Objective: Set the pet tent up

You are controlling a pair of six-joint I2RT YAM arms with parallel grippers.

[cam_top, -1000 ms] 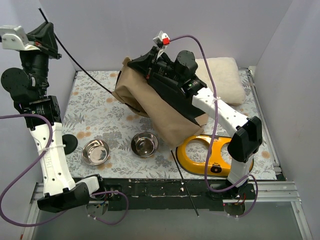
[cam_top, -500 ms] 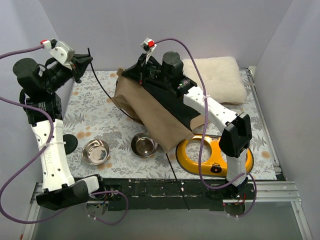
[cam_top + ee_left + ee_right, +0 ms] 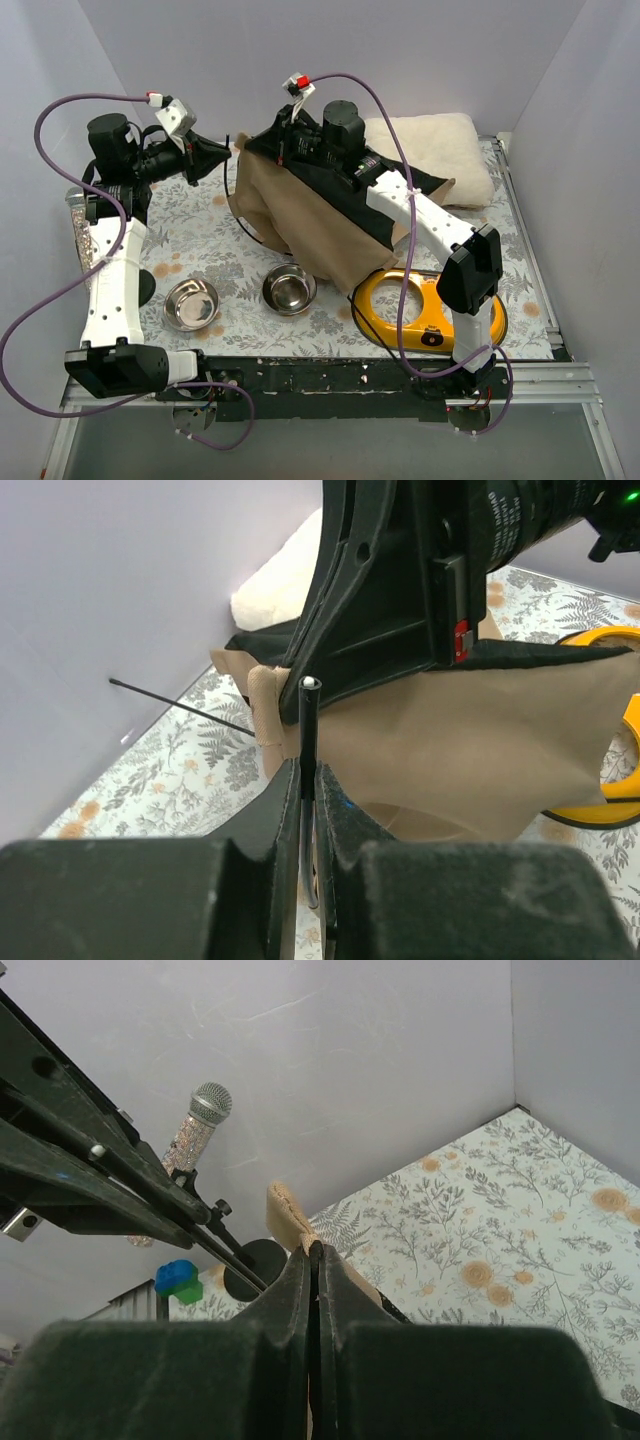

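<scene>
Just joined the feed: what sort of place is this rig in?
Probably a staged pet corner in a test booth: plain walls, steel bowls, a floral mat and the tent.

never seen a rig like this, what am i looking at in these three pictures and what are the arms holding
These are two robot arms bolted at the near edge of a table, each ending in a two-finger hand. The wide picture comes from a fixed camera above and behind them. The other two come from a camera on each wrist, so the dark shapes at the bottom are that arm's own fingers. On the table lie a tan pet tent, a cream cushion, a yellow bowl stand and two steel bowls. The left hand is shut on a thin black rod that runs into the tent. The right hand pinches a tan edge of the tent.
</scene>
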